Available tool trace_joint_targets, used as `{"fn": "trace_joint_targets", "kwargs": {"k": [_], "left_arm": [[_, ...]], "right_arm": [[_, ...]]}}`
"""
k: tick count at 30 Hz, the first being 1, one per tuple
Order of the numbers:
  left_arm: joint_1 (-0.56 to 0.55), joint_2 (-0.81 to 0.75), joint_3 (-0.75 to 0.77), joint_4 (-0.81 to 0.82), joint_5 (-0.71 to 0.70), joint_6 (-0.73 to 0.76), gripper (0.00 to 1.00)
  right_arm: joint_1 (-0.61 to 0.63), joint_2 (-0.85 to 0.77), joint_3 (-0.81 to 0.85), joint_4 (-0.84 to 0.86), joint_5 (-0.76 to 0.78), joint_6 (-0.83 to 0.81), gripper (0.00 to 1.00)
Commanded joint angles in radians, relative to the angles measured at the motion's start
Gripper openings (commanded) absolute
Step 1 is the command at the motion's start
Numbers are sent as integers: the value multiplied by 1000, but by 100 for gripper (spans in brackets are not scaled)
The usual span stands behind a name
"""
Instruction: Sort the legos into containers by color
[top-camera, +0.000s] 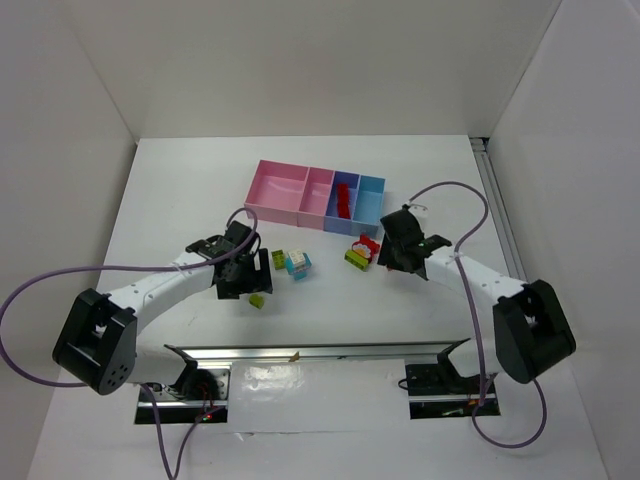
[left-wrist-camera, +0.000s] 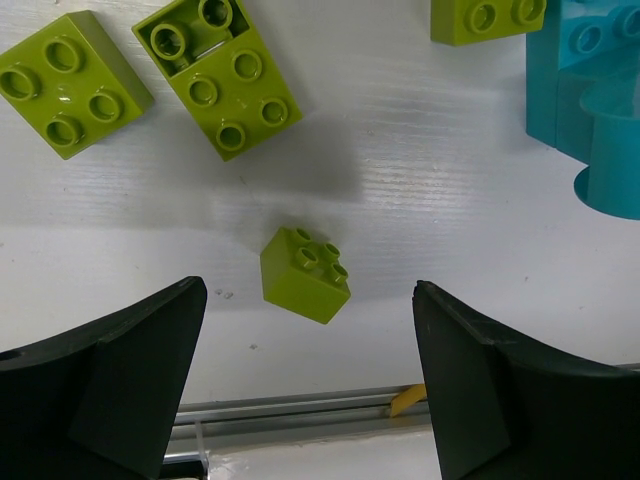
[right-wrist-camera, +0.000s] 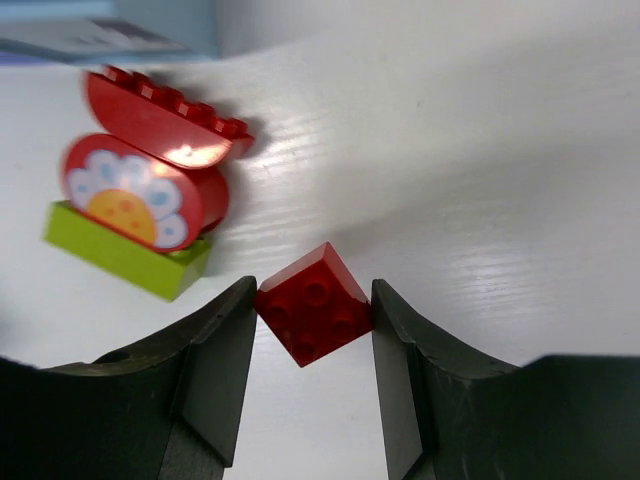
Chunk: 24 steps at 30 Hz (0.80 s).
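Your right gripper (right-wrist-camera: 312, 335) is pinching a small red plastic brick (right-wrist-camera: 314, 312); your left gripper (left-wrist-camera: 310, 330) is hovering wide open, holding nothing.

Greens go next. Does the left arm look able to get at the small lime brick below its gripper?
Probably yes: the left gripper is open above the small lime brick, which lies alone on the table, nothing touching it, apart from the two bigger lime bricks.
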Motion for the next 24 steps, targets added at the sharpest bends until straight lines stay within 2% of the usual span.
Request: {"fn": "trace_joint_targets", "kwargs": {"k": [1, 6, 10, 18, 24], "left_arm": [[-2, -15, 7, 8, -9, -26, 95], [-2, 24, 7, 20, 0, -26, 95], [-2, 24, -18, 45, 12, -26, 93], [-2, 102, 17, 22, 21, 27, 92], [-2, 123, 45, 22, 31, 27, 93]], "right_arm": [[-3, -90, 91, -59, 52, -29, 37], [-3, -34, 259, -35, 38, -92, 37], [-3, 119, 396, 54, 3, -136, 37], [-3, 388, 698, 75, -57, -172, 37], [-3, 519, 806, 65, -80, -181, 38]]}}
